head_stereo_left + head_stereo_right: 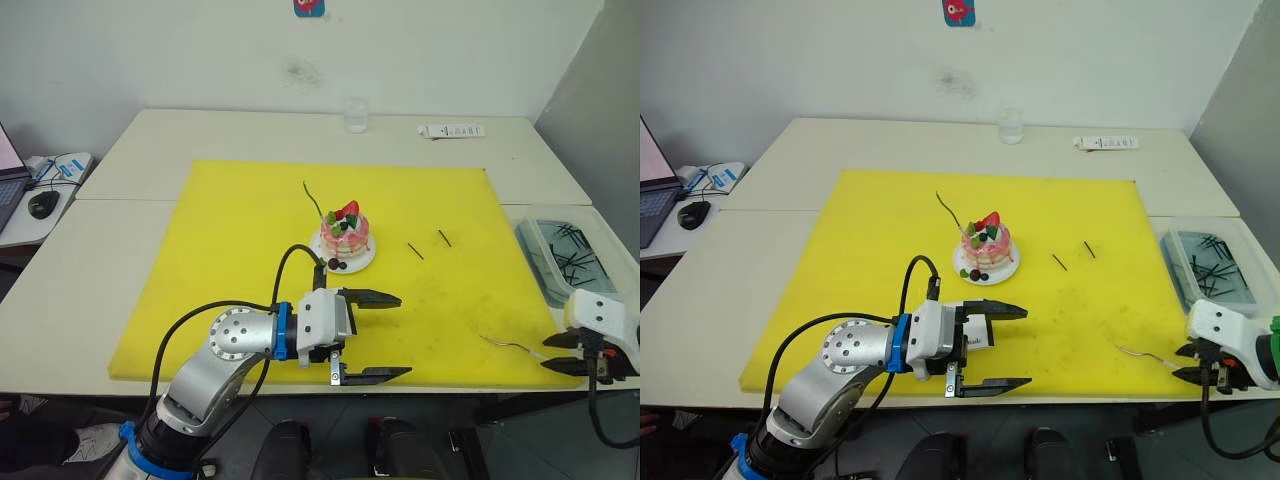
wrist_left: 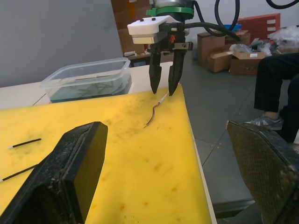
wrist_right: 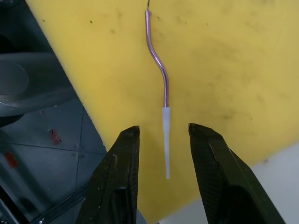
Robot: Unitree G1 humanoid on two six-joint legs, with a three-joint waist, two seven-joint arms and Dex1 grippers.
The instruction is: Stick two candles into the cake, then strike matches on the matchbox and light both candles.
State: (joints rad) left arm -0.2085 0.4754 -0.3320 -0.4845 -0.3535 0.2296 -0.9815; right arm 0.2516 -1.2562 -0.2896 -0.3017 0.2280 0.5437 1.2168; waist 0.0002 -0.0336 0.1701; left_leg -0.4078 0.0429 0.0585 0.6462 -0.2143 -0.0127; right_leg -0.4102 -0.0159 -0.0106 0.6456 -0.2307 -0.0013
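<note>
The pink cake (image 1: 346,232) sits on its white plate (image 1: 360,264) mid-mat. A thin wavy candle (image 1: 312,198) leans up from the cake's far left side. The second candle (image 3: 159,65) lies flat at the mat's front right corner. Its white end (image 3: 166,140) lies between the fingers of my open right gripper (image 3: 161,133), untouched. That gripper hangs at the mat's edge (image 1: 552,354). Two short dark matches (image 1: 415,250) (image 1: 444,237) lie right of the cake. My left gripper (image 1: 405,335) is open and empty, in front of the cake. I cannot make out the matchbox.
A yellow mat (image 1: 230,260) covers the table's middle. A clear tub of dark sticks (image 1: 565,255) stands off the mat at the right. A glass (image 1: 356,115) and a white remote-like bar (image 1: 450,130) sit at the back. A person's leg (image 2: 275,79) shows beyond the table.
</note>
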